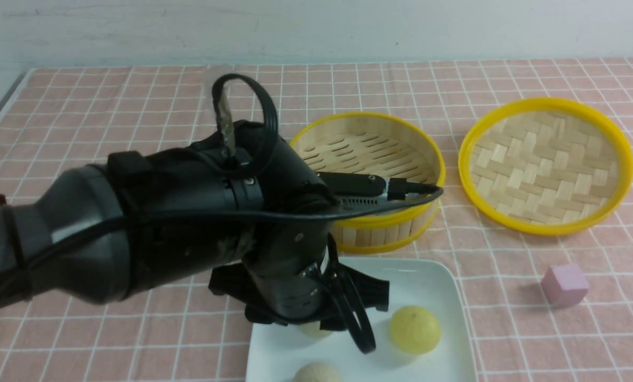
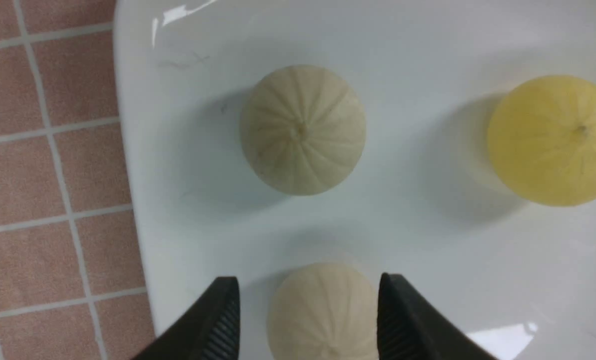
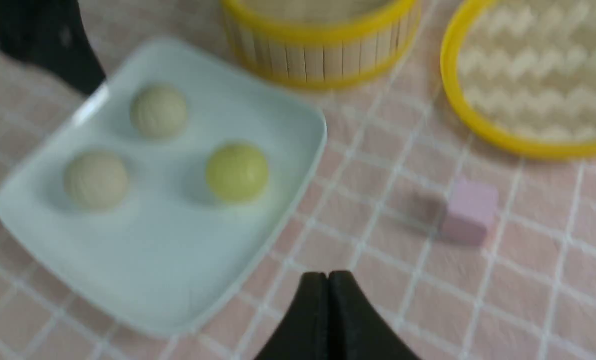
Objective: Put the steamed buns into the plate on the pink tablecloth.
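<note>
All three steamed buns lie in the white plate [image 1: 437, 284] on the pink tablecloth [image 1: 109, 106]. The yellow bun [image 1: 415, 329] is to the right, one beige bun [image 1: 316, 373] is at the near edge, and the other beige bun [image 2: 322, 312] is mostly hidden under my left arm [image 1: 189, 212]. My left gripper [image 2: 308, 276] is open and is over the bun at the near edge, with a gap on one side. The second beige bun [image 2: 302, 130] and the yellow one [image 2: 552, 140] lie farther along the plate [image 2: 427, 50]. My right gripper [image 3: 327, 274] is shut and empty over the cloth beside the plate [image 3: 128, 265].
A yellow-rimmed bamboo steamer basket [image 1: 380, 154] stands empty just behind the plate. Its woven lid [image 1: 547, 164] lies to the right. A small pink cube [image 1: 564, 284] sits on the cloth right of the plate. The table's left edge [image 1: 0, 114] runs at far left.
</note>
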Tool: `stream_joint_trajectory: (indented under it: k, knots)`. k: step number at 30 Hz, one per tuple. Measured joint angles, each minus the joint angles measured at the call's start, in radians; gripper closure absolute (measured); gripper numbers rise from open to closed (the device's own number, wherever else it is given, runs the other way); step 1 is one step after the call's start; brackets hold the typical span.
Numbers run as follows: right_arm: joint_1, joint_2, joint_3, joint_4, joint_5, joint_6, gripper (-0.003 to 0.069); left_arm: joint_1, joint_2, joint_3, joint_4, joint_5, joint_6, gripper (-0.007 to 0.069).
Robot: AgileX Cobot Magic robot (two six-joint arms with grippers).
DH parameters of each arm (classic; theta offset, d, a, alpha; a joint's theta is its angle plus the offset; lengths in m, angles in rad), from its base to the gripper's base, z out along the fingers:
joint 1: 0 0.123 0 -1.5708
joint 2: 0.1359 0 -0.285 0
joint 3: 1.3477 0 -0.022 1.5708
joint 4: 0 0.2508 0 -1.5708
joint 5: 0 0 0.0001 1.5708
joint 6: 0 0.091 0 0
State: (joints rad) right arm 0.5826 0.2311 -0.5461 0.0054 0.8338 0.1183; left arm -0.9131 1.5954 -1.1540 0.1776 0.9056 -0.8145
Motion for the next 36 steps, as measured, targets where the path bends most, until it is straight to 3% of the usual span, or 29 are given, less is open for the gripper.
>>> stream_joint_trajectory:
  k: [3,6,16,26,28,32,36]
  knots:
    - [0.0,-0.049,0.123,0.004,-0.243,-0.02,0.0671,0.0,0.0,0.0,0.009,0.0,0.0,0.0276]
    - [0.0,-0.059,0.164,0.008,-0.354,-0.064,0.0671,0.0,0.0,0.0,0.013,0.0,0.0,0.0304]
    - [0.0,-0.059,0.169,0.009,-0.384,-0.084,0.0669,0.0,0.0,0.0,0.016,-0.007,0.0,0.0381]
    - [0.0,-0.059,0.169,0.009,-0.384,-0.084,0.0667,0.0,0.0,0.0,0.019,-0.012,0.0,0.041]
    - [0.0,-0.059,0.169,0.009,-0.384,-0.084,0.0666,0.0,0.0,0.0,0.021,-0.012,0.0,0.0435]
    - [0.0,-0.059,0.169,0.009,-0.384,-0.084,0.0664,0.0,0.0,0.0,0.026,-0.009,0.0,0.0586]
    - [-0.001,-0.074,0.169,0.009,-0.383,-0.084,0.0661,0.0,0.0,0.0,0.032,-0.007,0.0,0.0623]
